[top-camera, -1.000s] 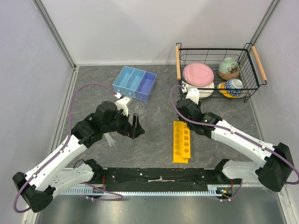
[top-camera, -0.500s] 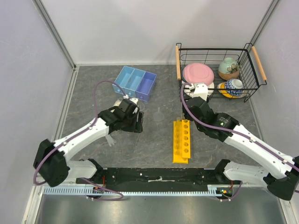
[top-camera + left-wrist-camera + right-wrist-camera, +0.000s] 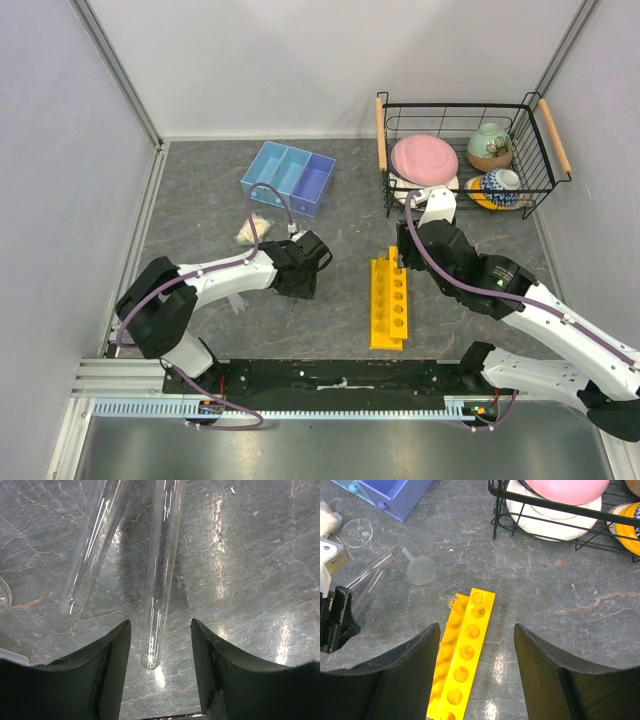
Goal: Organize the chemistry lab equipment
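Clear slender tubes (image 3: 159, 570) lie on the grey marbled tabletop (image 3: 260, 555) left of the yellow rack (image 3: 465, 670). The left gripper (image 3: 160, 630) straddles one tube, jaws apart and not touching it. A translucent round funnel (image 3: 419, 569) lies between tubes and rack. The right gripper (image 3: 476, 627) hangs wide and empty above the rack.

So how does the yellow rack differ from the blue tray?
The yellow rack is long and narrow with round holes; the blue tray is wider, split into three compartments. The rack lies near the middle of the table with a clear tube standing at its far end; the tray sits farther back on the left and looks empty. Both rest flat on the table.
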Tool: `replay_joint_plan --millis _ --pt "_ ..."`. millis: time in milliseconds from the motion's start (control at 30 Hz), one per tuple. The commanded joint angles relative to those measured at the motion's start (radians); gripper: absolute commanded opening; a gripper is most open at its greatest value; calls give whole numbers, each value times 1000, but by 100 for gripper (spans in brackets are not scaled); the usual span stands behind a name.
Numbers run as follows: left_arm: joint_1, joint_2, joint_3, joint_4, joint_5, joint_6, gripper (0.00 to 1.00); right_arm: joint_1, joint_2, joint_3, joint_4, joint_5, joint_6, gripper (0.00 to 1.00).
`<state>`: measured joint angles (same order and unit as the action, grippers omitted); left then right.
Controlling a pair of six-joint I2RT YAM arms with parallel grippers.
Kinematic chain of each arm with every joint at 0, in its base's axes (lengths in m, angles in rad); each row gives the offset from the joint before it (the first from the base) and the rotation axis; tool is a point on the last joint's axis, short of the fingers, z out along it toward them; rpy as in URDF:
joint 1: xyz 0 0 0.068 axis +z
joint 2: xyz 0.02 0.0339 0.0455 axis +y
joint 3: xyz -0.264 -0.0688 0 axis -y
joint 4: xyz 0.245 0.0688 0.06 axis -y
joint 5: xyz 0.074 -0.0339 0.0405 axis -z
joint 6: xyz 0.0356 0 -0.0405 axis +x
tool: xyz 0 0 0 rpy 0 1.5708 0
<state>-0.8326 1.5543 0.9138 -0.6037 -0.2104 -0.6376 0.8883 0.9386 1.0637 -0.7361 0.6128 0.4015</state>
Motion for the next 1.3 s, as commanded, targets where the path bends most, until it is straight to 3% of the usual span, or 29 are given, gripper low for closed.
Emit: replay_joint_plan --millis 0,400,667,1133,1267 --pt "-25 36 43 -5 -99 -83 58 4 -27 -25 10 -22 -16 68" --pt "-68 102 23 -7 -187 -105 55 3 -38 -39 17 -38 -10 68" --pt "-69 69 -50 54 -165 -80 44 6 -41 -18 -5 -48 5 68" --pt "-69 27 -145 116 -115 -73 41 31 -31 44 -54 -51 36 67" --pt "-69 18 -159 116 -113 -71 35 38 -29 55 -68 -47 49 66"
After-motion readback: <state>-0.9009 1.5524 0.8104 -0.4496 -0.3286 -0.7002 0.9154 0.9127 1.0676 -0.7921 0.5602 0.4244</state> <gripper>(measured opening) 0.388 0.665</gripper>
